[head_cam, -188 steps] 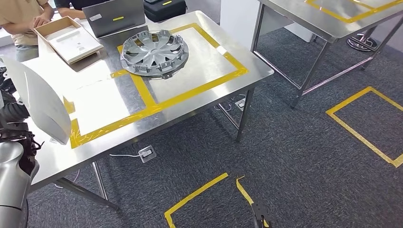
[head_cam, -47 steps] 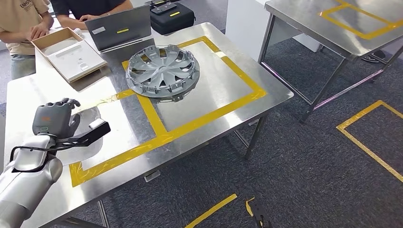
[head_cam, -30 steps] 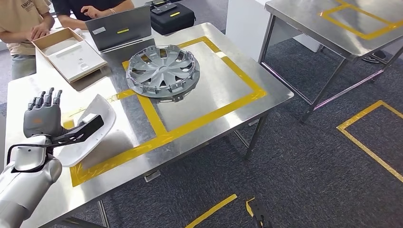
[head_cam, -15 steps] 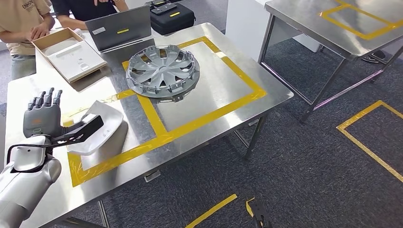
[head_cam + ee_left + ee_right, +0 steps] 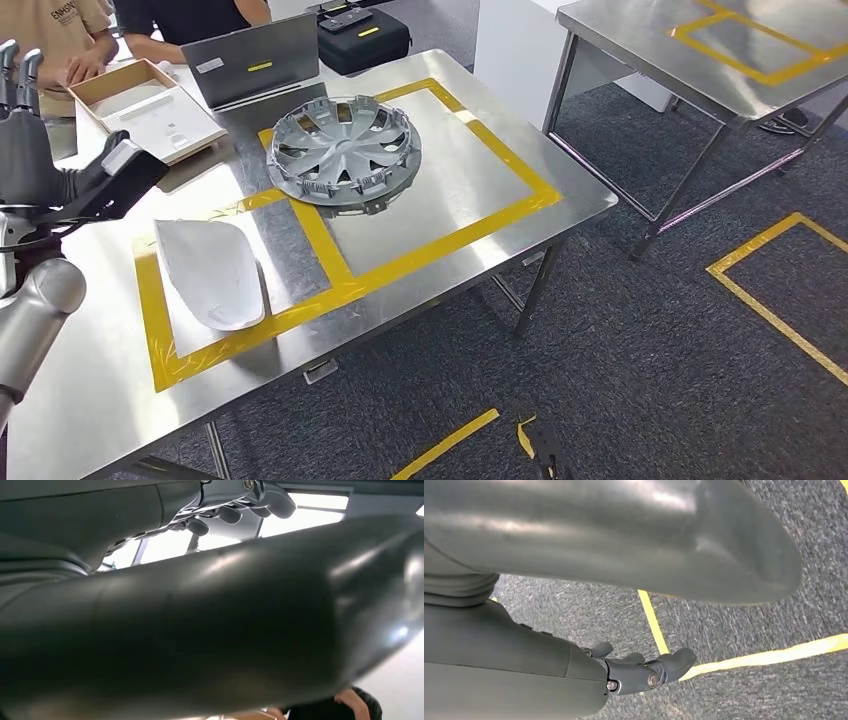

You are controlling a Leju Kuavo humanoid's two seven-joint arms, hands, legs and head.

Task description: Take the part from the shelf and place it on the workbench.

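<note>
While one white part [image 5: 212, 272] is lying flat inside the left taped square near the workbench's [image 5: 480, 170] front edge, its long axis is running from the back-left toward the front edge, narrow end frontward. One hubcap [image 5: 343, 148] is sitting in the neighbouring square. The left hand [image 5: 40, 150] is raised above, fingers spread, holding nothing; the right hand [image 5: 644, 672] is hanging over carpet, fingers apart, empty.

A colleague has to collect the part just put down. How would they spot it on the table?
On the steel table, find the nearer yellow tape rectangle. The white curved shell lies inside it, smooth and plain, unlike the grey spoked wheel cover in the next rectangle.
</note>
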